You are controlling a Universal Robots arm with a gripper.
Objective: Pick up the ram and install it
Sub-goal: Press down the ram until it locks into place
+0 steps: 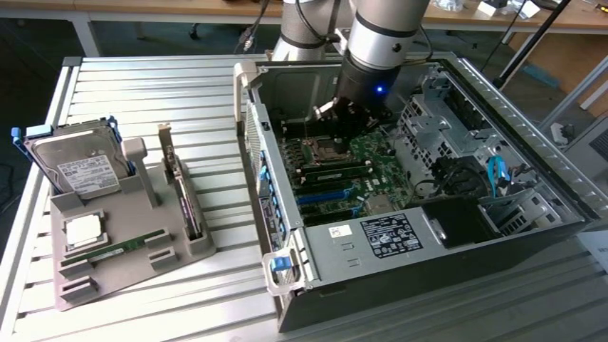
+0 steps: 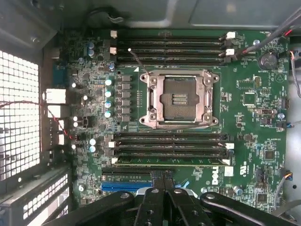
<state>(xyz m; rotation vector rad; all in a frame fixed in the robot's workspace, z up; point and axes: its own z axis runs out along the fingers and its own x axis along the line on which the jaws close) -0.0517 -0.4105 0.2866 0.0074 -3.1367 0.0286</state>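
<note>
Inside the open computer case (image 1: 532,178), my gripper (image 1: 349,121) hangs over the green motherboard (image 2: 254,122). Its two black fingers (image 2: 156,197) are pressed together, shut, with nothing visible between them. Just beyond the fingertips, one ram stick (image 2: 188,160) lies seated in the memory slot nearest the gripper, beside the empty processor socket (image 2: 181,99). The other slots (image 2: 169,47) on the far side of the socket are bare. A second ram stick (image 1: 114,251) stands on its long edge in the grey holder tray (image 1: 124,274) at the exterior view's left.
The tray also carries a hard drive (image 1: 81,167), a square silver processor chip (image 1: 84,229) and an upright card with a metal bracket (image 1: 182,196). Blue and red cables (image 1: 494,171) and drive cages crowd the case's far side. The slatted metal table (image 1: 152,78) surrounds everything.
</note>
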